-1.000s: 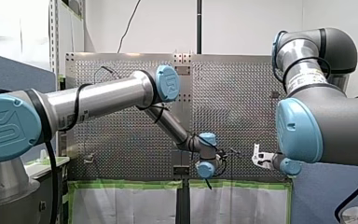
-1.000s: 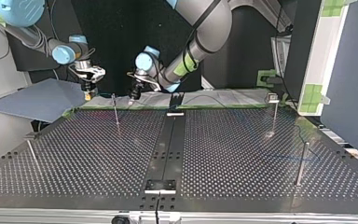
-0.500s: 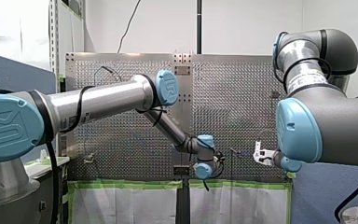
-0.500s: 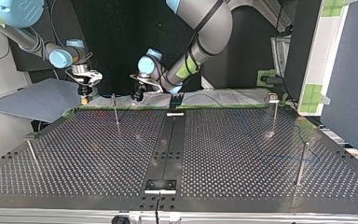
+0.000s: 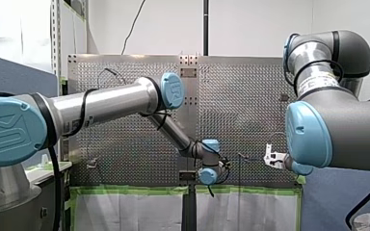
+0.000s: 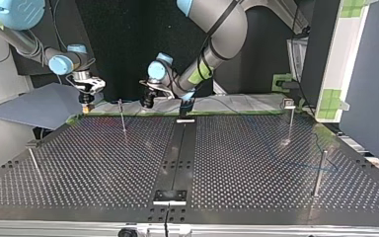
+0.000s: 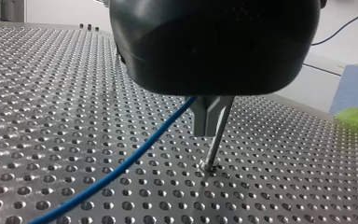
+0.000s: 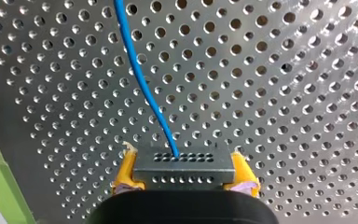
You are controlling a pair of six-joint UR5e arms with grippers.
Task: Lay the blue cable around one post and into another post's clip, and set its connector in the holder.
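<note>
Across the top view, left to right: a slate-blue panel [image 6: 39, 106] off the far corner of the perforated bench [image 6: 103, 168]; a leaning post [image 6: 33, 160] near the edge; an upright thin post [image 6: 123, 117] close to the far edge; a black centre strip [image 6: 177, 153] with a small bracket [image 6: 169, 196] at its near end; a clip-topped post [image 6: 289, 121]; a plain post [image 6: 319, 173] furthest right. Green tape [image 6: 237, 112] along the far edge.

Right tool [image 6: 85, 100] over that far edge beside the panel, yellow pads [image 8: 127, 170] clamped on the two ends of a grey multi-hole connector [image 8: 184, 163], blue cable [image 8: 142, 84] leaving its face and running off over the holes. Left tool [image 6: 148, 101] to its right, metal fingers [image 7: 204, 116] pinched together on the same cable, line trailing down from them across the bench, upright thin post just beyond the tips.

In the front view, left arm [image 5: 101, 103] stretched level to its elbow, forearm sloping down to a low wrist; right arm [image 5: 337, 130] folded close, its tool low and near the left one
</note>
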